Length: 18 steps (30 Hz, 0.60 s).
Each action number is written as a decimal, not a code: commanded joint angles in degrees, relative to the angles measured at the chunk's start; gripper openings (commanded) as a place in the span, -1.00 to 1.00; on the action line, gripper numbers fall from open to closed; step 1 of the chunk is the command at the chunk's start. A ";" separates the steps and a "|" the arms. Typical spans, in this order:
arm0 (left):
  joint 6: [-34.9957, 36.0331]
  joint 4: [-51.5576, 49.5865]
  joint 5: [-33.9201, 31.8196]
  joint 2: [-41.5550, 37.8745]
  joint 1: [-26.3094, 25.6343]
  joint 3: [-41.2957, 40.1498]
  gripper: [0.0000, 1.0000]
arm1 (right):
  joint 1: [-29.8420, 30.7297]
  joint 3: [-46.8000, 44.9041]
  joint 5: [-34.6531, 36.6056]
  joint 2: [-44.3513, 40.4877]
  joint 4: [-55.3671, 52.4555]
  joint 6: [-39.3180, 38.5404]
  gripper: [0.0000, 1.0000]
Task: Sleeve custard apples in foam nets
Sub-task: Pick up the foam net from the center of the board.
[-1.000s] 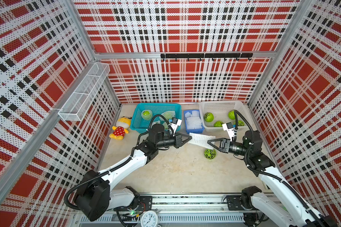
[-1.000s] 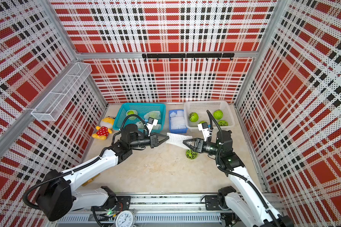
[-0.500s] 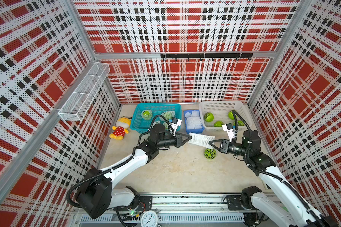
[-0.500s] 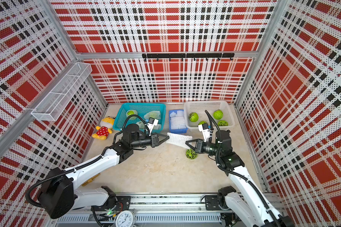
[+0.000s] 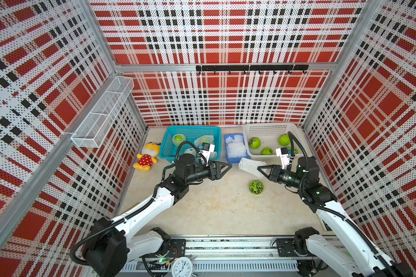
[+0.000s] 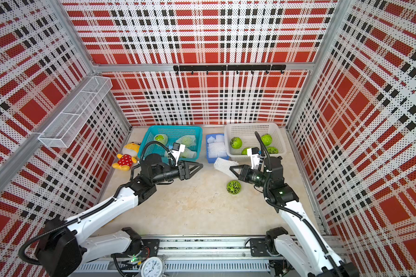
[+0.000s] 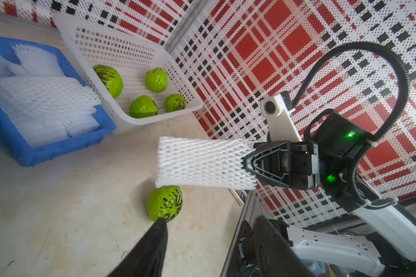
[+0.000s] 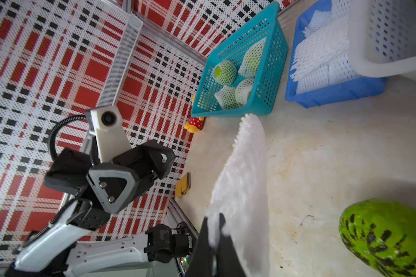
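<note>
Foam net (image 5: 249,165) end in right pincer (image 5: 259,168), apparently clamped

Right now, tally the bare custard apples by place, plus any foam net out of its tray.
Bare custard apples in the white basket: 4
Bare custard apple on the table: 1
A foam net outside the blue tray, in the jaws of the right gripper: 1
Total: 6

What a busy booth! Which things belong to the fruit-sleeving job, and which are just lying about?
Job: foam net pinched in the right tool; loose custard apple; bare custard apples in the white basket; spare nets in the blue tray; sleeved fruits in the teal basket.
Lying about: plush toy; wire shelf; hook rail; clock.
</note>
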 commanded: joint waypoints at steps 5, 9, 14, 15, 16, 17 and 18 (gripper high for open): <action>-7.54 13.52 -2.60 -2.04 -2.48 -9.39 0.43 | -2.35 0.72 -6.33 7.29 32.50 24.31 -1.00; -14.30 30.94 -5.33 4.20 -6.55 -12.82 0.54 | -2.32 1.76 -8.47 11.21 42.95 32.27 -1.00; -23.53 56.01 -6.28 18.57 -9.08 -10.60 0.62 | -1.15 3.88 -9.14 11.28 41.70 32.23 -1.00; -25.53 60.64 -6.12 21.55 -9.22 -9.52 0.62 | -0.76 4.08 -8.98 11.06 40.96 31.97 -1.00; -26.65 62.28 -6.06 24.11 -9.43 -8.06 0.62 | -0.15 4.26 -8.75 10.96 40.39 31.68 -1.00; -26.07 62.06 -5.87 25.73 -10.08 -5.96 0.62 | 0.47 4.42 -8.54 10.79 39.91 31.57 -1.00; -24.40 61.77 -5.75 26.39 -10.95 -4.29 0.65 | 1.16 4.45 -8.23 10.78 39.92 31.51 -1.00</action>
